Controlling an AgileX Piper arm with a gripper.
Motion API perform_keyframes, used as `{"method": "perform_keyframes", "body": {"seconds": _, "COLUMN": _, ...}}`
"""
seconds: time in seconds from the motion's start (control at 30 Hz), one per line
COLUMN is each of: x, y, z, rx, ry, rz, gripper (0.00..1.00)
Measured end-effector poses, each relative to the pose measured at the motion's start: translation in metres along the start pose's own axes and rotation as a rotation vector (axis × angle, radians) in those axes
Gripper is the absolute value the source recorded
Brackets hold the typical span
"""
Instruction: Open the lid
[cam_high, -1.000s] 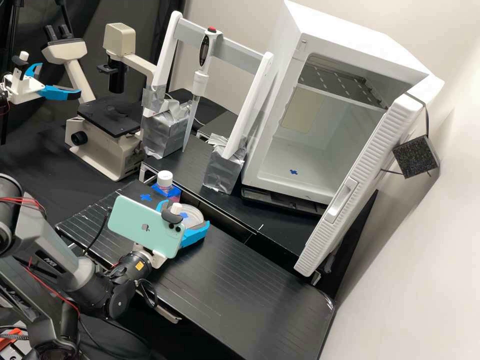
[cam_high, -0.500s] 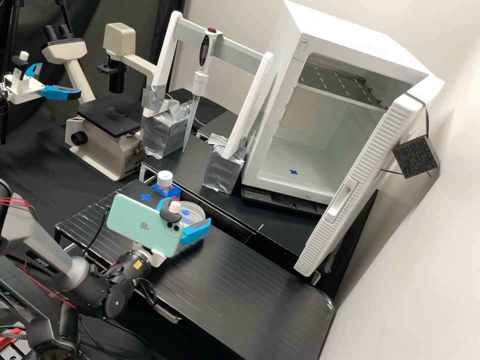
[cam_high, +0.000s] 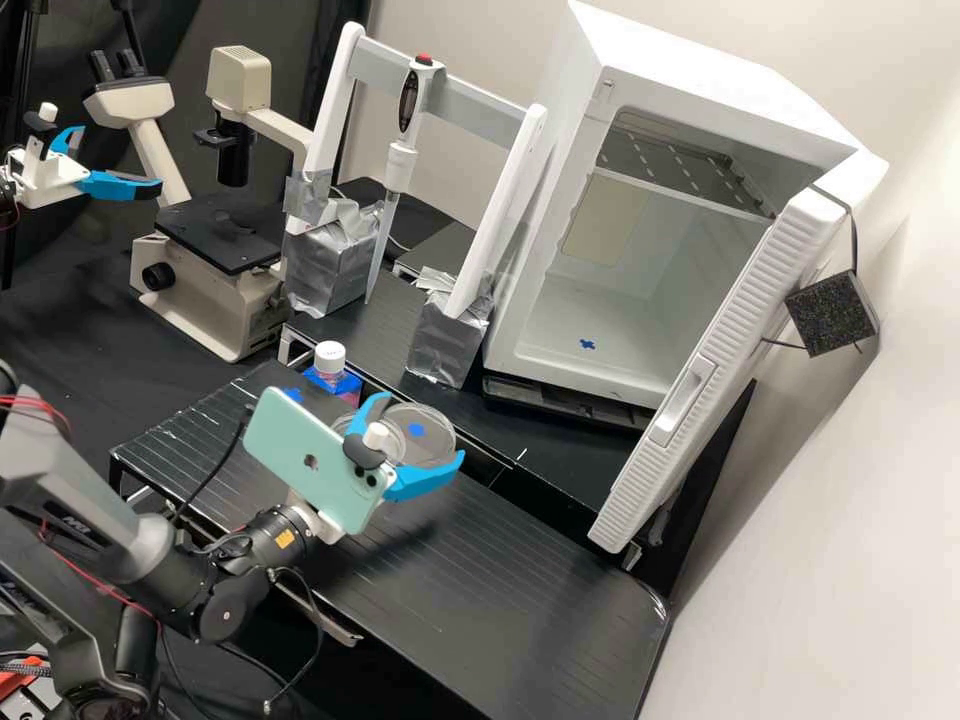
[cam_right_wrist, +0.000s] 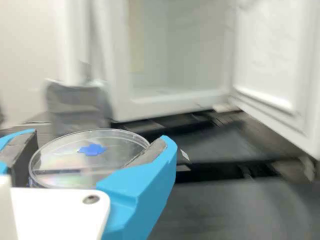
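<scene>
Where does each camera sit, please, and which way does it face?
High view: fixed off the arm, looking forward and down on the bench; shows the arm and gripper.
Wrist view: on the arm's wrist, facing past its blue fingers towards the open white cabinet.
Both share the gripper, clear lid and cabinet.
</scene>
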Motion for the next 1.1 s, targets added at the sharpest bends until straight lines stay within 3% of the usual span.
{"method": "perform_keyframes", "body": {"seconds": 0.13, "x": 0.008, "y": 0.009, "z": 0.015, "rx": 0.011, "ry": -0.069, "rz": 0.028, "gripper": 0.00}}
{"method": "perform_keyframes", "body": {"seconds": 0.37, "x": 0.018, "y": 0.018, "z": 0.030, "rx": -0.006, "ry": -0.127, "rz": 0.064, "gripper": 0.00}}
{"method": "perform_keyframes", "body": {"seconds": 0.7, "x": 0.022, "y": 0.012, "z": 0.042, "rx": -0.059, "ry": -0.167, "rz": 0.022, "gripper": 0.00}}
{"method": "perform_keyframes", "body": {"seconds": 0.73, "x": 0.023, "y": 0.012, "z": 0.042, "rx": -0.069, "ry": -0.163, "rz": 0.018, "gripper": 1.00}}
{"method": "perform_keyframes", "body": {"seconds": 1.1, "x": 0.022, "y": 0.007, "z": 0.042, "rx": -0.083, "ry": -0.167, "rz": 0.027, "gripper": 1.00}}
